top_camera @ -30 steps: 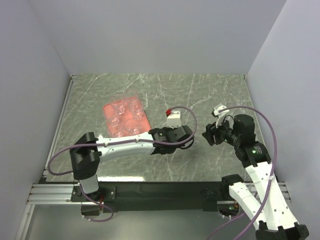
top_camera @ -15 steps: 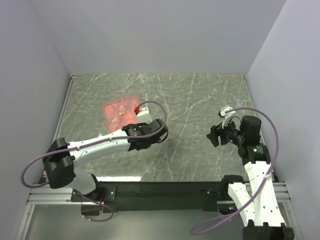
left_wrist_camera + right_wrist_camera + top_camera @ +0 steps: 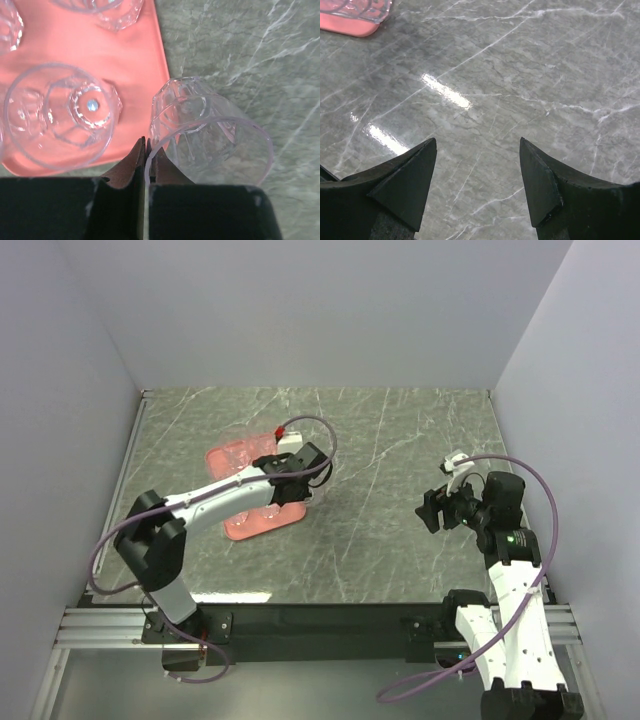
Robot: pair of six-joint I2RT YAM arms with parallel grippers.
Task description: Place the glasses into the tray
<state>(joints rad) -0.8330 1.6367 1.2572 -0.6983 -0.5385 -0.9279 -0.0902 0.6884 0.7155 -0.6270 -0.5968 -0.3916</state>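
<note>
1. The glasses [image 3: 62, 115] are small and clear. Five of them show in the left wrist view.
2. Four of the five sit on the tray [image 3: 130, 55]. One stands upright at the lower left, with another partly behind it. Two more are cut off by the top edge of the picture.
3. There is one tray. It is pink and flat with a low rim, and it lies on the left half of the grey marble table [image 3: 400, 440]. In the top view the glasses on it are too clear to count.
4. The fifth one is the tipped glass [image 3: 210, 135]. It is just beside the tray's right edge, over the table and not over the pink. Its mouth faces the camera. I cannot tell if it touches the table.
5. The left gripper [image 3: 146, 145] has its two fingers pinched tight on the rim of the tipped glass, with the thin wall between them.
6. The left arm [image 3: 215, 495] bends at its elbow low on the left and reaches up and to the right across the tray.
7. The right arm [image 3: 515, 575] stands at the far right, well apart from the tray.
8. The right gripper [image 3: 477, 185] points left. Its fingers are spread wide and hold nothing, with table under them.
</note>
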